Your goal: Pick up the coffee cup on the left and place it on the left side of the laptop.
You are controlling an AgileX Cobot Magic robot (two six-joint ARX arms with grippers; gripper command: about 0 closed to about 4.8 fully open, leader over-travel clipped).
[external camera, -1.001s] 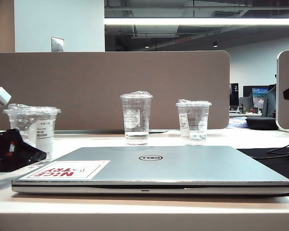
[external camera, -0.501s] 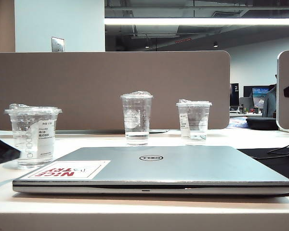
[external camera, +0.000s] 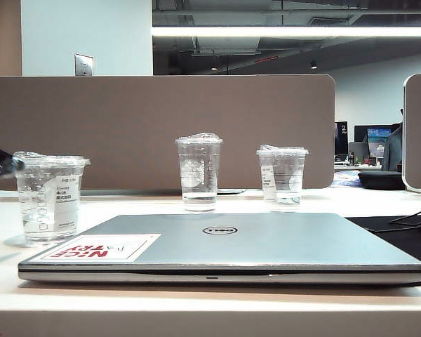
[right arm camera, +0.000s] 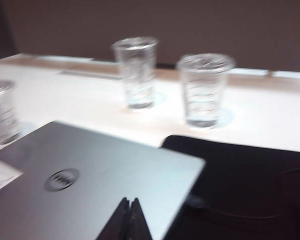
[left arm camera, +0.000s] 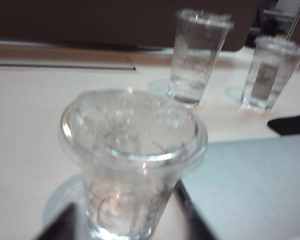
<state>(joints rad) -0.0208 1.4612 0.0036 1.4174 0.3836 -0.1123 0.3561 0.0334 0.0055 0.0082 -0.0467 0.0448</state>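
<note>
I see the coffee cup (external camera: 50, 199) upright on the table (external camera: 210, 306), just left of the laptop (external camera: 221, 246), a narrow strip apart. The left gripper (left arm camera: 125, 227) is level with its lid, fingers (left arm camera: 192, 220) apart, not touching. The right gripper (right arm camera: 130, 207), fingers together, hangs over the laptop's near right edge. 2 cups stand far behind.

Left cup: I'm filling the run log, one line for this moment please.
cup: upright on table, left of laptop | left claw: level with cup lid, no grip seen | right claw: shut above laptop
</note>
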